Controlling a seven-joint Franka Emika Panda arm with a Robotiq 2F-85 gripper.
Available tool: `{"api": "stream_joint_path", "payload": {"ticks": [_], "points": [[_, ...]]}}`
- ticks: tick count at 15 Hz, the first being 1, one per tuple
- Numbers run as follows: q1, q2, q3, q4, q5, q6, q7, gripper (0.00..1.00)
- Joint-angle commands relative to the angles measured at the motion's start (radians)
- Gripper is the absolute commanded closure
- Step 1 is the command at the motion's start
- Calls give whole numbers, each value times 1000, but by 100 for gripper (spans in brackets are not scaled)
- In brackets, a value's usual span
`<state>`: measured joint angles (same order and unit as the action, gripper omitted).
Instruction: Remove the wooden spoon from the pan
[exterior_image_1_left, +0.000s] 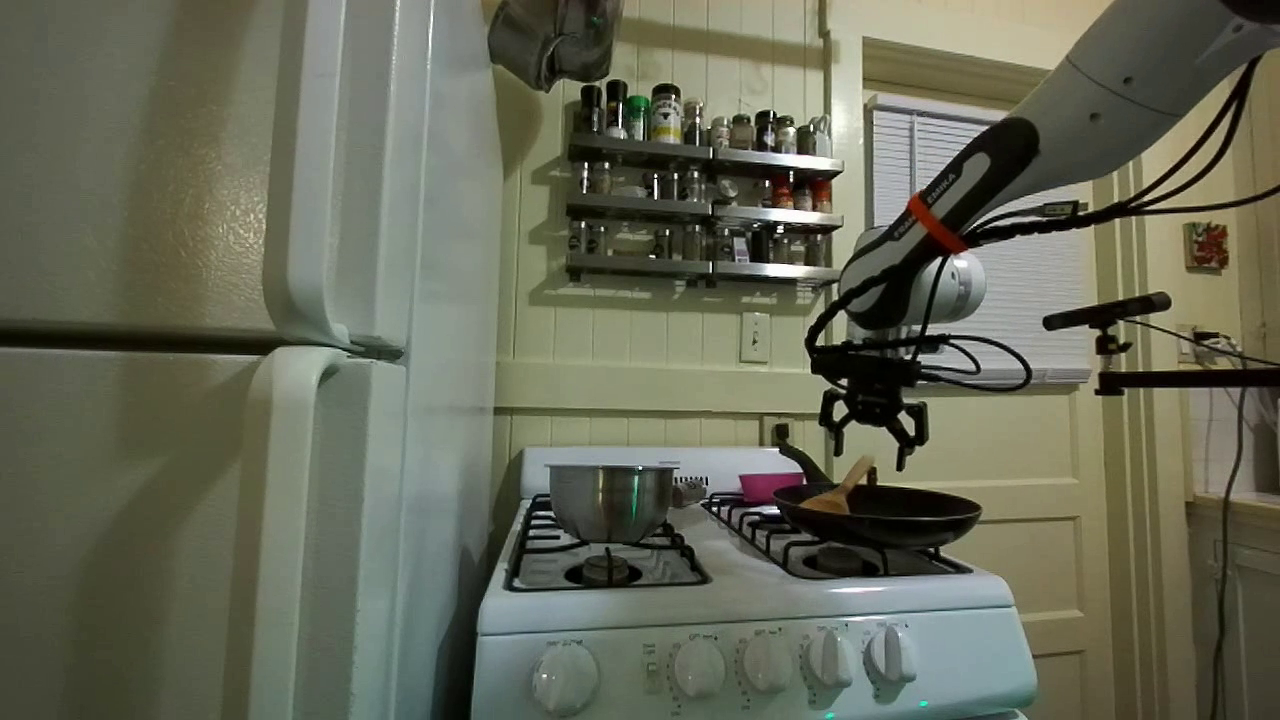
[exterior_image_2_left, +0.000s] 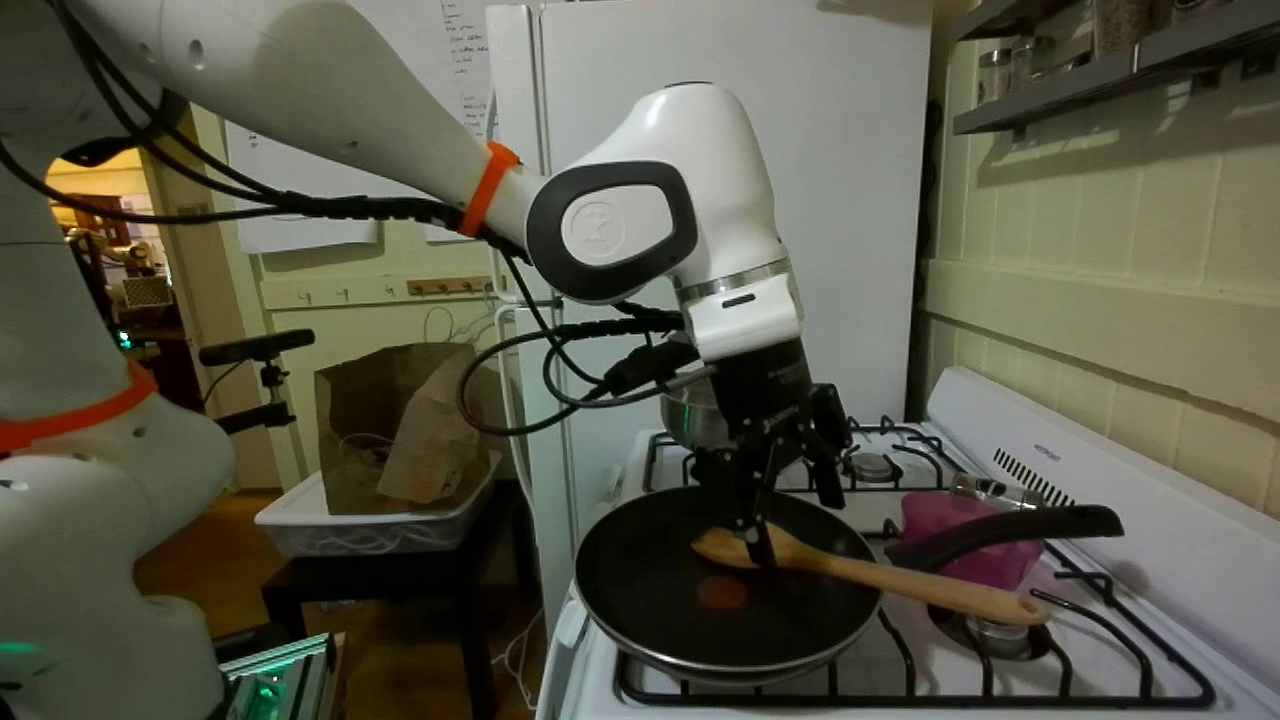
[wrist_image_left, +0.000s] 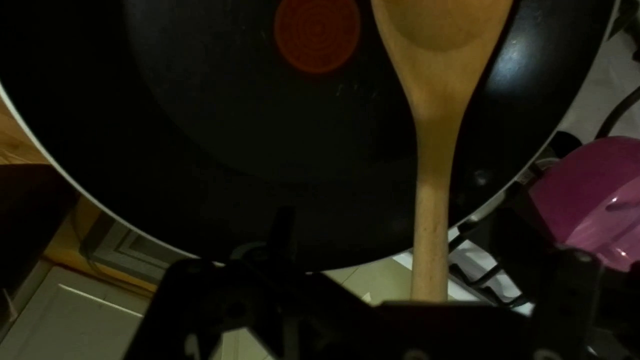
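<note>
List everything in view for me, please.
Panelled wall: 1, cream, background
Boxy gas stove: 1, white, by wall
Shallow round frying pan: 1, black, on stove
Wooden spoon: 1, tan, head inside pan, handle over rim
Round steel pot: 1, silver, on stove
Rounded container: 1, pink, stove's rear
Metal shelves: 6, grey, on wall
Spice jars: many, mixed colours, on shelves
Tall refrigerator: 1, white, beside stove
Plastic bin: 1, whitish, on black table
Paper bag: 1, brown, in or on bin
Slatted blind: 1, white, background
Robot arm: 1, white, over stove
Two-fingered gripper: 1, black, open above pan

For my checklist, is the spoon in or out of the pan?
In: the spoon has its head inside the pan, handle jutting past the rim.
</note>
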<state>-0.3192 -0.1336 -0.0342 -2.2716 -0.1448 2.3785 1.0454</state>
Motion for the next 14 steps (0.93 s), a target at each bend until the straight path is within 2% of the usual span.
{"api": "stream_joint_path", "payload": {"ticks": [1, 3, 5, 7, 8, 11, 14], "points": [[41, 52, -38, 22, -25, 43, 19, 30], [56, 70, -49, 30, -22, 51, 13, 48], [69, 87, -55, 38, -23, 56, 10, 53], [82, 97, -60, 43, -22, 54, 5, 62], [87, 103, -63, 47, -21, 50, 3, 57], [101, 116, -71, 51, -17, 43, -3, 55], [107, 126, -80, 53, -18, 41, -3, 60]]}}
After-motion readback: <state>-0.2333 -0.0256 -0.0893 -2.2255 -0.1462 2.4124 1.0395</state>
